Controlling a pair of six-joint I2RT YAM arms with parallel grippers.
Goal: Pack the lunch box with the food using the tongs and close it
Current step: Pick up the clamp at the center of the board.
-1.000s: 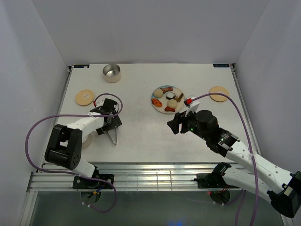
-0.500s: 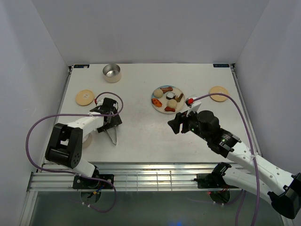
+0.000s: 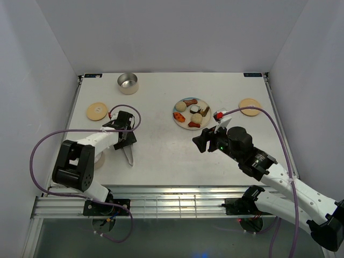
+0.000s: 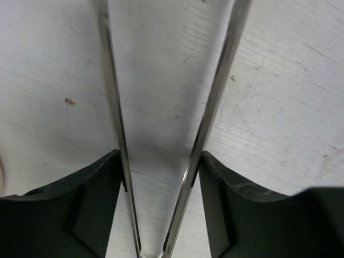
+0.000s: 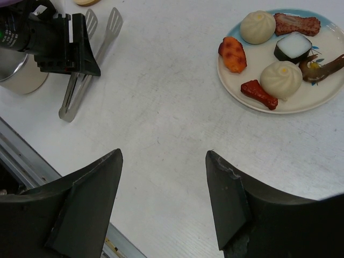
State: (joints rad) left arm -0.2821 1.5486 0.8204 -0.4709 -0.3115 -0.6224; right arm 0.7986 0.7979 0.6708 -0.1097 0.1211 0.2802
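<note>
Tongs [image 3: 128,155] lie flat on the desk, lower left of the top view, joint end toward the near edge. Left gripper [image 4: 159,156] is down over them. Its fingers [image 4: 80,204] straddle both arms and the inner faces look to touch the metal, but I can't tell if that's a real grasp. Right gripper [image 5: 164,153] hangs over bare desk near the plate [image 5: 309,99], fingers spread, nothing between. Food [image 5: 281,78] is all on the plate. 1 tin [image 3: 127,83] sits upper left, uncovered. 2nd tin [image 5: 21,72] is beside the left arm. 1 lid [image 3: 97,111] lies at far left, other lid [image 3: 249,106] right of the plate.
</note>
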